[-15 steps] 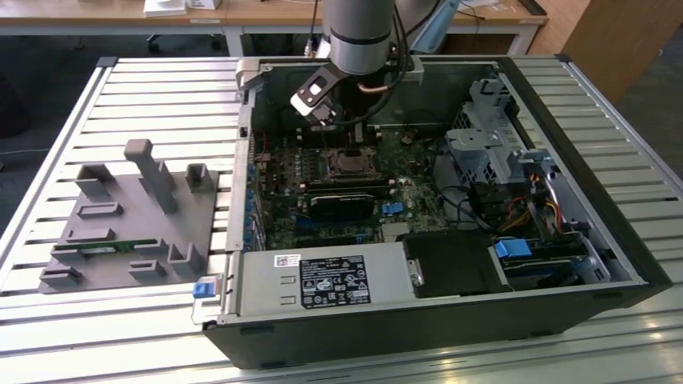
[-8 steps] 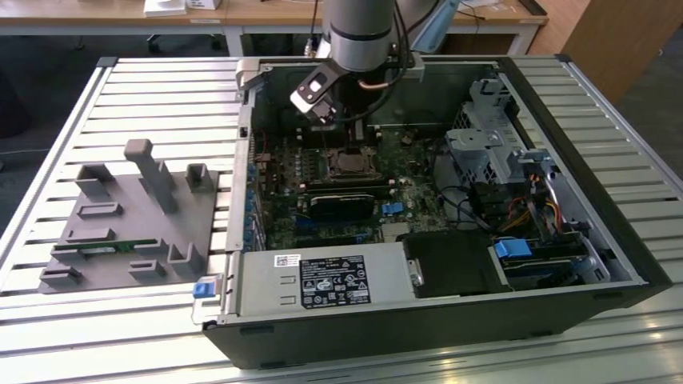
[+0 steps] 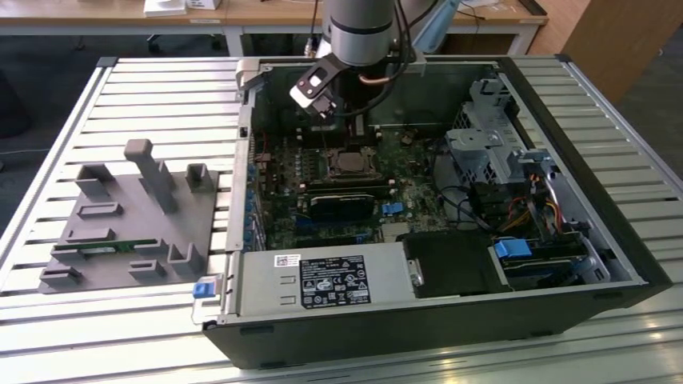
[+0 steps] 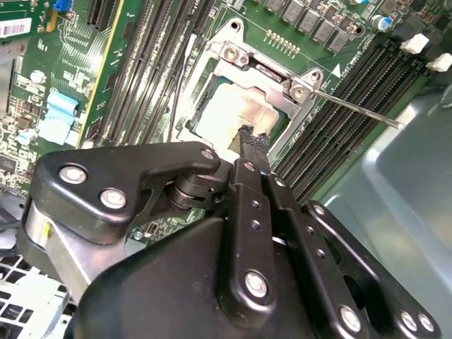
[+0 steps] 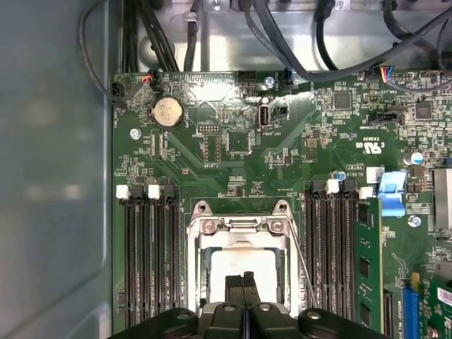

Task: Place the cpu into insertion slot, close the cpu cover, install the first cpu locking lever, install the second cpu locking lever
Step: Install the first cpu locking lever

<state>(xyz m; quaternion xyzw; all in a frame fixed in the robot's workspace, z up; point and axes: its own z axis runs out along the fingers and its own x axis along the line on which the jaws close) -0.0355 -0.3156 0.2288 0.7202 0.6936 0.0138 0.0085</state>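
**Clerk:** Site, largest item first?

**Inspector:** A pale slatted metal table [image 3: 160, 88] carries an open black metal computer case [image 3: 427, 340]; a grey moulded plastic fixture [image 3: 128, 216] lies on the slats well apart from the claw, towards the exterior view's left.

**Clerk:** The arm?

**Inspector:** The silver-grey robot arm [image 3: 357, 28] reaches down into the case; its black metal claw [image 5: 244, 281] hangs over the green circuit board [image 5: 233, 155]; fingers pressed together, nothing between them.

**Clerk:** The socket?

**Inspector:** The square black insertion slot [image 3: 331, 164], silvery at the rim, sits directly beneath the fingertips; the thin silvery square-frame cpu cover [image 5: 244, 236] lies down flat over it; the pale silvery-beige square cpu [image 5: 240, 261] is seated inside, showing through the cover's cut-out just under the claw tips; whether the tips touch it, I cannot tell.

**Clerk:** Levers?

**Inspector:** One thin silvery wire lever [image 4: 353, 109] runs out from a corner of the cover, beside the claw, angled across the long black memory slots [image 5: 152, 261] and standing away from the frame.
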